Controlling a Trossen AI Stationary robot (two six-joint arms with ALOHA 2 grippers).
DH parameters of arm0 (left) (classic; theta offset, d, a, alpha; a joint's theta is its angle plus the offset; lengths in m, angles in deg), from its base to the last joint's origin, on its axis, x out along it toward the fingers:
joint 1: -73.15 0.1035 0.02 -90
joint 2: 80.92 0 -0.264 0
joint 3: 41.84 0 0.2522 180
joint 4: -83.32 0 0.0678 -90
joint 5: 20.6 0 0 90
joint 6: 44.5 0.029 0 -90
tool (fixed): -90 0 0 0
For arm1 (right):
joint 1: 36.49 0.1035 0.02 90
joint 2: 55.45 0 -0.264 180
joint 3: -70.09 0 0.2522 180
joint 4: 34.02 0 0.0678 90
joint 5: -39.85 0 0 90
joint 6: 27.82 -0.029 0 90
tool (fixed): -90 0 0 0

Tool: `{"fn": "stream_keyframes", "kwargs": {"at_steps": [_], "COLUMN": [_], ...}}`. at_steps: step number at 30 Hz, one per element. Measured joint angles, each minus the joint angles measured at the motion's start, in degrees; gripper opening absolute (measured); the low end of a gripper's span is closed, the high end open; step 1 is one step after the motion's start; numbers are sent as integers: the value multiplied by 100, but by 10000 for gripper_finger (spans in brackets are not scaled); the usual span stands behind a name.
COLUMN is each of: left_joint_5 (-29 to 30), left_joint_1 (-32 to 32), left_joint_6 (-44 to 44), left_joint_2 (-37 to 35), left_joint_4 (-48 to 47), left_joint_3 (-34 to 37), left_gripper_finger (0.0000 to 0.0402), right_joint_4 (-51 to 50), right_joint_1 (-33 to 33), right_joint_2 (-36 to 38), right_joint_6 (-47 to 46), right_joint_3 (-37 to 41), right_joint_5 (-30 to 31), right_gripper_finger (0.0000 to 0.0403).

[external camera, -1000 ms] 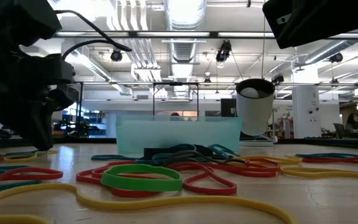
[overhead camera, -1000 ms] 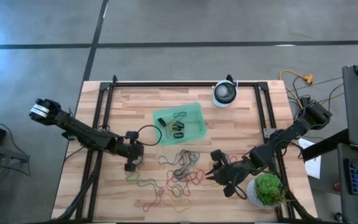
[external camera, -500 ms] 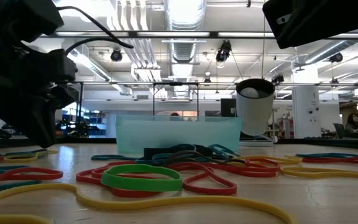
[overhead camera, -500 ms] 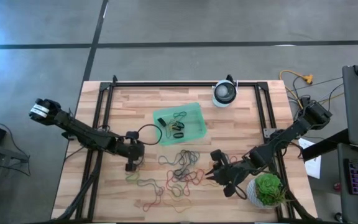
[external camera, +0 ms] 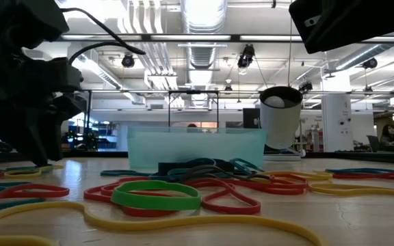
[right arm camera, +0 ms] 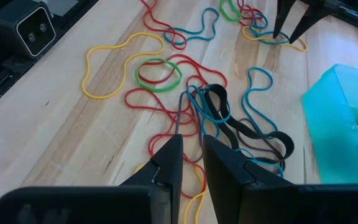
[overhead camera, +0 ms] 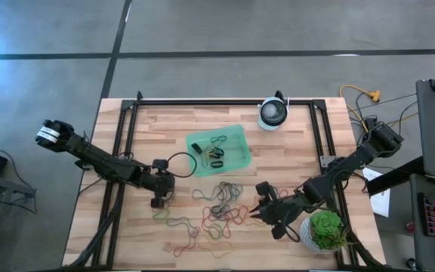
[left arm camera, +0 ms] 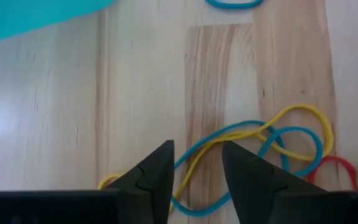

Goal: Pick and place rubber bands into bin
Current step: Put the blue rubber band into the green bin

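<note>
High view: my left gripper (overhead camera: pixel 157 202) hangs low over the wooden tabletop (overhead camera: pixel 157 128), fingers apart around nothing, above yellow and blue elastic rubber bands (left arm camera: pixel 272 134). Shallow translucent green plastic bin (overhead camera: pixel 217 150) sits near. Right gripper (overhead camera: pixel 254 213) narrowly parted, empty, beside the band pile.

The small shallow translucent green plastic bin (overhead camera: pixel 219 149) sits mid-surface on the pale wooden surface (overhead camera: pixel 300 151), with a few bands inside. Thin elastic rubber bands (overhead camera: pixel 217 208) lie scattered before it, between the left tool (overhead camera: pixel 157 202) and right tool (overhead camera: pixel 255 212). A round white device (overhead camera: pixel 273 113) stands behind the bin.
</note>
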Motion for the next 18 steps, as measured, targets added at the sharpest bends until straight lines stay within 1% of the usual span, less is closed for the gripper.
{"fn": "stream_keyframes", "kwargs": {"at_steps": [4, 18], "left_joint_5": [1, 21], "left_joint_1": [0, 0], "left_joint_6": [-13, -15], "left_joint_2": [11, 31], "left_joint_4": [-183, -167], "left_joint_3": [23, 35], "left_gripper_finger": [121, 121], "right_joint_4": [0, 0], "right_joint_1": [0, 0], "right_joint_2": [0, 0], "right_joint_6": [0, -2], "right_joint_3": [0, 0], "right_joint_5": [-1, -2], "right_gripper_finger": [57, 57]}}
